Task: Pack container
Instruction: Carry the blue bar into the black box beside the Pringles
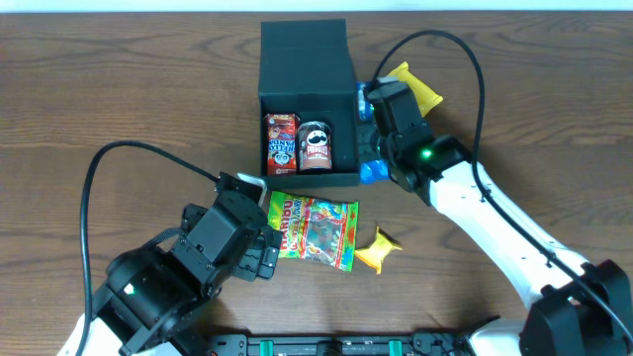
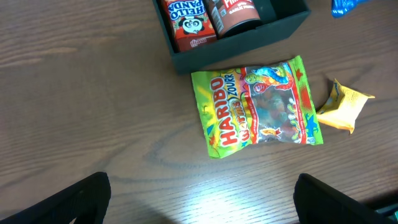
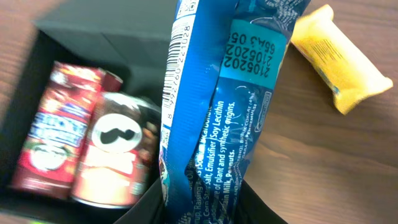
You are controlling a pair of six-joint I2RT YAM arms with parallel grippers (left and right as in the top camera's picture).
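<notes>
The container (image 1: 307, 54) is a dark box with its lid flap open, at the table's middle back. Inside stand a Hello Panda box (image 1: 281, 142) and a small Pringles can (image 1: 315, 146); both also show in the right wrist view, the box (image 3: 56, 140) and the can (image 3: 115, 152). My right gripper (image 1: 371, 133) is shut on a blue snack packet (image 3: 217, 112) just right of the container's right wall. My left gripper (image 2: 199, 199) is open and empty over bare table, just left of a Haribo bag (image 2: 258, 109).
A yellow packet (image 1: 420, 87) lies right of the container, behind the right gripper. A small yellow wrapped snack (image 1: 379, 248) lies right of the Haribo bag (image 1: 312, 227). Arm cables arc over both sides.
</notes>
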